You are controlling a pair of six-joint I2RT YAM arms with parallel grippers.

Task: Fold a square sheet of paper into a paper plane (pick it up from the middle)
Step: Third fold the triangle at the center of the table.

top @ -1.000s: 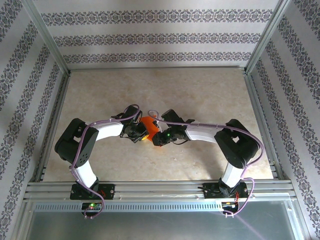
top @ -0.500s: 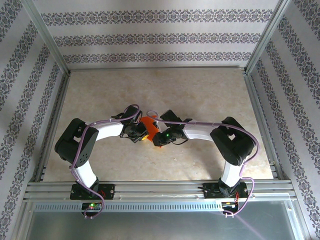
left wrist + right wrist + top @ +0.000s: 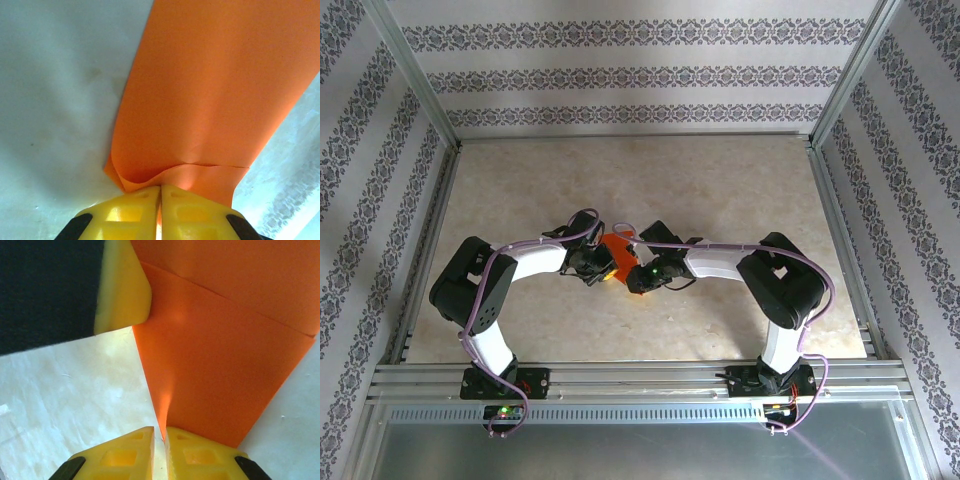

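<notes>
Beige tabletop (image 3: 720, 180) beneath part-folded paper sheet (image 3: 215, 90) | left gripper (image 3: 161, 194) clamped sheet's left edge | right gripper (image 3: 160, 434) slightly open at its right edge

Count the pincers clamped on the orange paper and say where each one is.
1. The left pincer pinches the orange paper from its left side, and the right pincer is slightly open at its right side. Both are at mid-table. No other pincer seems hidden.

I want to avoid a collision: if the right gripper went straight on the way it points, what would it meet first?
The orange paper, spreading directly ahead of the right gripper. Beyond, off to one side, a finger of the left gripper looks close; depth is unclear.
</notes>
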